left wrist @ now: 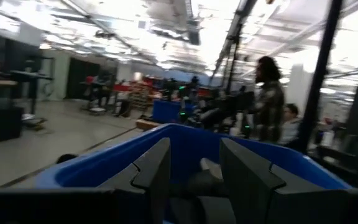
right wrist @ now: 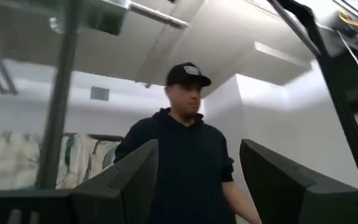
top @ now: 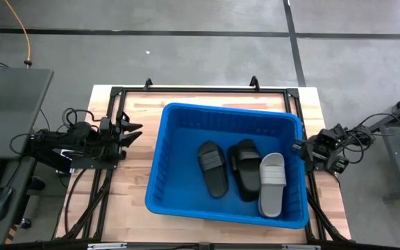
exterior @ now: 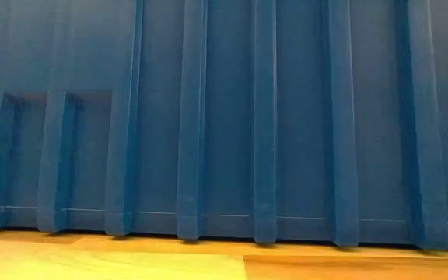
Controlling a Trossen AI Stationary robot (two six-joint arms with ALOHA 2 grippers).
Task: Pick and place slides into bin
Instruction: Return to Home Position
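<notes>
Here's the blue bin (top: pixel 224 109), square in the middle of the wooden table (top: pixel 132 173), and four slides lie in it, from about the middle to the right. There's one black slide (top: pixel 212 169) on the left, two overlapping black slides (top: pixel 245 169) in the middle, and the grey slide (top: pixel 272 184) closest to the right wall, sitting a touch nearer than the others. All four run lengthwise near to far, each only slightly off that line; I can't tell toe from heel. My left pincer (top: pixel 132 132) hangs just off the bin's left wall, fingers apart, holding nothing and aimed at the bin. My right pincer (top: pixel 298 147) sits at the bin's right rim, fingers apart too, also holding nothing. Only the overhead camera shows all four slides together. The left wrist camera looks over the rim and catches just a blurred patch of them between my fingers, with a person in a checked shirt (left wrist: pixel 267 106) standing far behind. The right wrist camera points up and away, at a person in a dark hoodie and cap (right wrist: pixel 185 162). The table-height camera sees nothing but the bin's ribbed blue wall standing on the wood.
</notes>
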